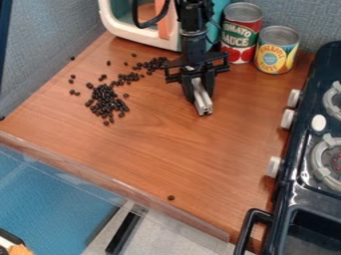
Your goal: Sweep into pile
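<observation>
The black 2-finger gripper (198, 91) is hanging over the back half of the brown wood-grain counter (166, 149), its fingers closing on a slim, silvery, grooved metal bar (202, 101). The small, round, dark-brown beans (105, 101) are lying to the left of the fingers in the view: the densest heap is sitting left and slightly nearer the camera, while a looser band is trailing back and rightward, ending just beside the gripper. A few strays are dotting the far left, and 1 lone dark bean (171, 197) is resting near the front edge, well apart.

The bar's long axis is running from the fingers toward the camera, leaning slightly right, so its long flank is facing the beans. That is favouring a leftward sweep, probably starting at the trailing band. Whether the bar is touching the counter, I cannot tell; riding too high, it would be skipping over beans. Gathering is looking partial, with the lone bean needing its own stroke.
</observation>
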